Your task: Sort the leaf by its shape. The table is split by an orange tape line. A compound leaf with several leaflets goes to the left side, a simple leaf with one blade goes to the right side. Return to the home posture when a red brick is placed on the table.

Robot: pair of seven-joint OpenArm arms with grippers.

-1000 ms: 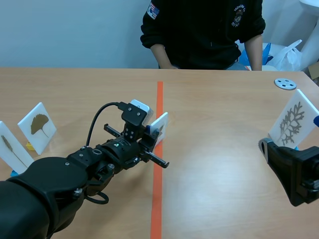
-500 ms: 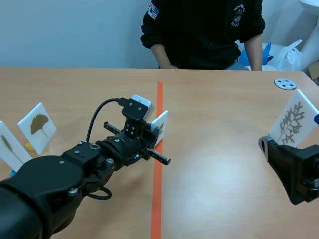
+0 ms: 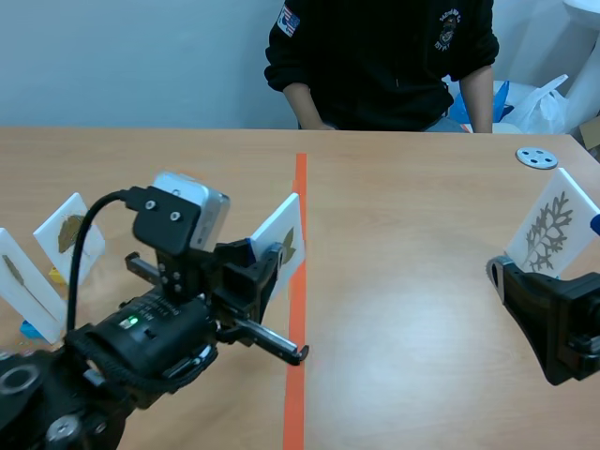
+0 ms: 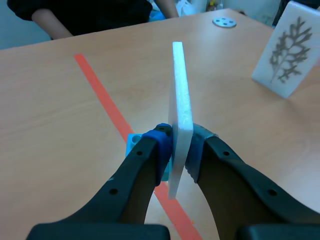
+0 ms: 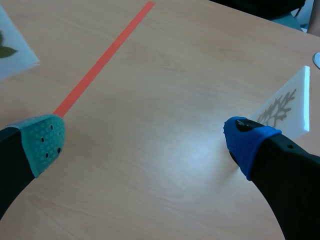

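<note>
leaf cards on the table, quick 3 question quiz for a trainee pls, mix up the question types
1. True or false: the left arm's fingers are shut on the thin white card with a dark leaf print.
2. The right arm's fingers are: A) open, holding nothing; B) shut on a card; C) shut on a red brick.
3. Fill in: the white card with a grey branching leaf stands on the robot's ____ side of the orange tape line.
Key: 1 true; 2 A; 3 right.
</note>
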